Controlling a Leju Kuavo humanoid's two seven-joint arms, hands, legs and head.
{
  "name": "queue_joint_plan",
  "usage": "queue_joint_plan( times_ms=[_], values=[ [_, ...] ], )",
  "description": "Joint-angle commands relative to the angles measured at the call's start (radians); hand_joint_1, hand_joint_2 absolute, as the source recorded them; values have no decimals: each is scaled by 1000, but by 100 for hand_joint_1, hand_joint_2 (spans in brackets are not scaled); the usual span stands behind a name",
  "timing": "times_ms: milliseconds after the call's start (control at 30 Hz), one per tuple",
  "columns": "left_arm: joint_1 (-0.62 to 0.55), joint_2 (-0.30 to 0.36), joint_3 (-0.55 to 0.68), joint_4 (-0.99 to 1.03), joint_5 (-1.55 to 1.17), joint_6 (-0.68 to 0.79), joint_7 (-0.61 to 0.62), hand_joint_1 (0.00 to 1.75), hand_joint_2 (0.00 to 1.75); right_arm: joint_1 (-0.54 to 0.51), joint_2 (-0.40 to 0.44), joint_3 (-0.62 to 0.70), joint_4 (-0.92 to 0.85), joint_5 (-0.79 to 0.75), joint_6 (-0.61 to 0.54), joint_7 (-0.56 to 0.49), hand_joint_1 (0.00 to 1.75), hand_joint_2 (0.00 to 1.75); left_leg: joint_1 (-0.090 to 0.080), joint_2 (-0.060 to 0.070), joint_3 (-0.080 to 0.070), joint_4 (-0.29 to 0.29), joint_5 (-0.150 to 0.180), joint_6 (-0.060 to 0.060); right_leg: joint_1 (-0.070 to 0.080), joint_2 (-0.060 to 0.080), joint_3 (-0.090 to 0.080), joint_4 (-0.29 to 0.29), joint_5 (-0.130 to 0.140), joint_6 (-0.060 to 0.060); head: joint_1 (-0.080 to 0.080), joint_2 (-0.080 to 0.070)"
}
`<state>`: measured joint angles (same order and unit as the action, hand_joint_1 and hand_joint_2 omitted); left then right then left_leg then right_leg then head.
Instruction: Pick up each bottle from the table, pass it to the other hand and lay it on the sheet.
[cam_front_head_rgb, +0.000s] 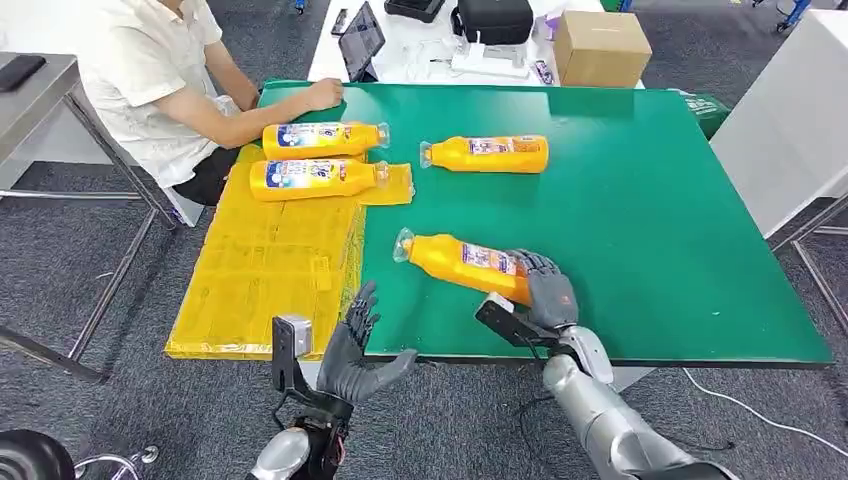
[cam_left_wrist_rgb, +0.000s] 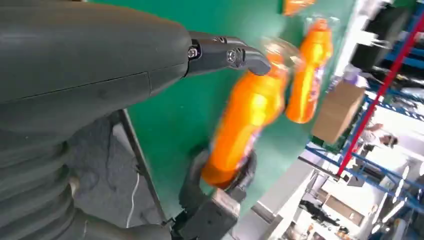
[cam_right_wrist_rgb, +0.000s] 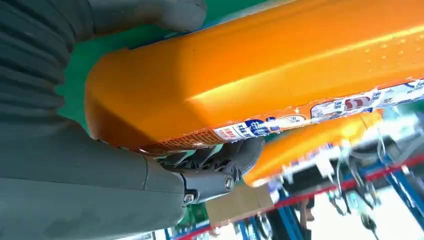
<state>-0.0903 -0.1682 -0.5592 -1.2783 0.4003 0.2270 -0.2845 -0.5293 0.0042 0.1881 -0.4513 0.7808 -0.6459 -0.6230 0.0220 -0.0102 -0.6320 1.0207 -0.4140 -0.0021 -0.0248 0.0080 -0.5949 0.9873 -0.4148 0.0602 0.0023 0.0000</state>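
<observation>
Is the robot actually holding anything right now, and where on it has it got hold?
Yes. The right hand grips the nearest orange bottle around its base end, opposite the cap. The left hand is open and holds nothing.

Right robot hand (cam_front_head_rgb: 545, 288) wrapped around bottle (cam_front_head_rgb: 465, 262) base; left robot hand (cam_front_head_rgb: 358, 350) empty, fingers spread.

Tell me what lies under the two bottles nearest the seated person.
Both bottles lie on the yellow sheet, which rests on the green table. The sheet beneath them is covered, so nothing else can be seen there.
</observation>
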Motion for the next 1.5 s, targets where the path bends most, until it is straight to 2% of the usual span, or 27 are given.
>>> queue_joint_plan(
  times_ms=[33,133,367,433,567,600,633,767,900,967,1100,1167,1233,1267,1300,1500],
  values=[
    [-33,14,30,121,171,50,51,0,175,-9,16,-17,-111,-123,-18,-49,175,175,0,3,3,-1,-1,1,1,1,2,-1,0,-3,0,0],
    [-54,16,18,190,232,61,57,0,175,-2,22,10,-138,-155,-22,-58,175,175,0,3,4,-2,-1,1,1,1,2,-1,-1,-3,0,0],
    [-66,9,19,209,248,66,57,0,175,-2,22,19,-145,-161,-24,-61,175,175,0,1,1,-1,-1,1,0,0,0,-1,-1,-2,0,0],
    [-101,3,20,266,294,66,68,0,175,-7,33,46,-160,-185,-10,-75,175,175,0,1,1,-1,0,1,0,0,0,-1,0,-2,0,0],
    [-185,-19,50,359,335,38,-2,0,175,-3,58,112,-216,-221,17,-75,175,175,0,1,-1,-1,0,1,0,0,-1,0,0,-2,0,0],
    [-204,-24,56,379,323,51,-31,0,175,-1,63,124,-226,-229,29,-75,175,175,0,3,3,-1,-1,2,2,0,2,-1,-1,-5,0,0],
    [-224,-29,58,398,308,47,-61,0,175,3,66,137,-243,-241,40,-75,175,175,0,1,-1,0,0,1,1,0,-2,0,0,-2,0,0],
    [-268,-56,82,429,239,-2,-157,0,175,32,64,224,-317,-278,85,-75,171,175,1,1,-1,0,0,0,1,0,-2,0,0,-2,0,0],
    [-249,-76,97,360,174,-55,-198,0,175,66,58,323,-386,-339,116,-75,171,175,1,2,2,0,-1,1,2,0,2,0,-1,-3,0,0],
    [-235,-81,102,323,164,-69,-202,0,175,82,60,357,-418,-368,134,-75,175,175,0,1,-1,0,0,1,1,0,-1,0,-1,-2,0,0],
    [-196,-89,127,246,184,-92,-199,0,175,116,70,434,-462,-406,164,-75,171,175,1,2,-1,0,-1,0,1,0,-1,0,-1,-2,0,0],
    [-180,-85,115,222,197,-128,-177,0,175,117,74,451,-448,-407,164,-75,161,175,1,3,2,0,-2,1,2,1,1,1,-2,-4,0,0],
    [-162,-84,101,204,229,-182,-144,0,175,110,75,455,-426,-415,163,-75,164,175,1,3,1,0,-1,0,1,2,0,0,-1,-3,0,0],
    [-155,-84,99,199,255,-212,-122,0,175,107,74,456,-422,-421,169,-75,161,175,0,3,0,0,-1,0,1,1,-2,0,0,-2,0,0],
    [-139,-78,93,186,341,-284,-51,0,175,97,69,469,-413,-432,170,-75,162,175,0,3,2,-1,-1,1,1,1,0,0,-1,-3,0,0],
    [-144,-68,77,173,341,-288,-75,0,175,84,69,490,-412,-452,181,-75,161,175,0,3,0,0,-1,1,1,1,-1,0,-1,-3,0,0]
  ],
)
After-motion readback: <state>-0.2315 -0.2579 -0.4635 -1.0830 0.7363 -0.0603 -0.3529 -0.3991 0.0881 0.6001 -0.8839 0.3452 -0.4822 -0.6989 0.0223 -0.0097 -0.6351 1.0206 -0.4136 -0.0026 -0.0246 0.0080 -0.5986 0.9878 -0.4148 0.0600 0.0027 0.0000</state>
